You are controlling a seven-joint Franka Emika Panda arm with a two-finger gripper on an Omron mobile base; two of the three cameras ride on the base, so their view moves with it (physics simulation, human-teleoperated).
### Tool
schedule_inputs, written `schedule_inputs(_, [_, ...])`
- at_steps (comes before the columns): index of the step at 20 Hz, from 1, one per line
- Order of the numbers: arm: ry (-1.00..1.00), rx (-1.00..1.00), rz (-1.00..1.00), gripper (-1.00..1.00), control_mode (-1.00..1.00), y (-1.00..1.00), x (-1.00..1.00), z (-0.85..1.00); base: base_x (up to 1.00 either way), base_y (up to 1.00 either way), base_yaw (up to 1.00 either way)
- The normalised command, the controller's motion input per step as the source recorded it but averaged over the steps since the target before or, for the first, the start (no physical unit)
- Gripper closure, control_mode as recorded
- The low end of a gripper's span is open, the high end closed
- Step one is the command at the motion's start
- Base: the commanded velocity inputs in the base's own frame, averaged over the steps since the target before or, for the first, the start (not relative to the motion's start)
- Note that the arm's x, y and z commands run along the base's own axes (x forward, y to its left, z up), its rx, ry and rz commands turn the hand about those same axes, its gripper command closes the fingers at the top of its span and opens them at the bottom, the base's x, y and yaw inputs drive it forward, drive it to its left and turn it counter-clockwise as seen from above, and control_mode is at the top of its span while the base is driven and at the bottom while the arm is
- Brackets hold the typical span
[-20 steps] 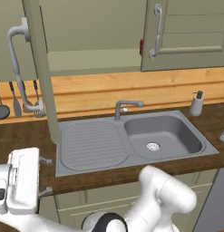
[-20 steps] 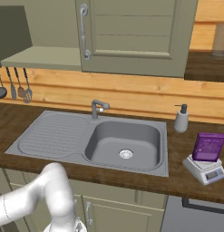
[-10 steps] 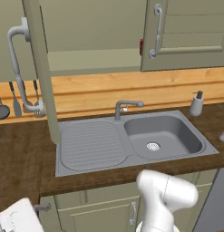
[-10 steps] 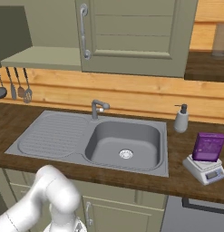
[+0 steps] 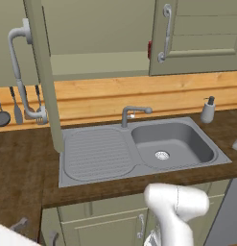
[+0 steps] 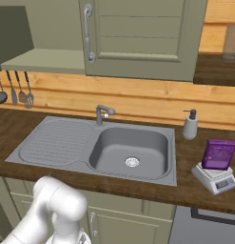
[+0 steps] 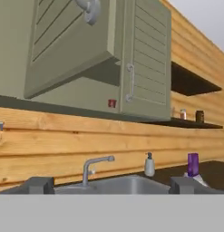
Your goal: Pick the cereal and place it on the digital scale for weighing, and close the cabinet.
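Hand (image 7: 111, 186) lower; boxy purple cereal (image 6: 219, 154).

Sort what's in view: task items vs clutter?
Job:
cereal, already on the digital scale
cabinet, left door swung open
gripper, low under the cabinet

Lying about:
soap dispenser
faucet
sink
hanging utensils
red can

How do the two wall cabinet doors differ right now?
The left cabinet door stands swung open, edge-on toward the left base camera, baring the shelf; the right cabinet door sits shut and flat. The left door's handle juts sideways in profile; the right door's handle faces the room. Both are olive-beige with curved silver bar handles.
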Motion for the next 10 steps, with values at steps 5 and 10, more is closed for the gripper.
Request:
schedule_inputs(5, [-0.09, -0.16, 0.62, -1.0, -1.0, -0.31, 0.84, -0.28, 0.0, 0.0, 0.0])
schedule_inputs(10, [-0.23, -0.15, 0.48, -1.0, -1.0, -0.08, 0.27, 0.08, 0.0, 0.0, 0.0])
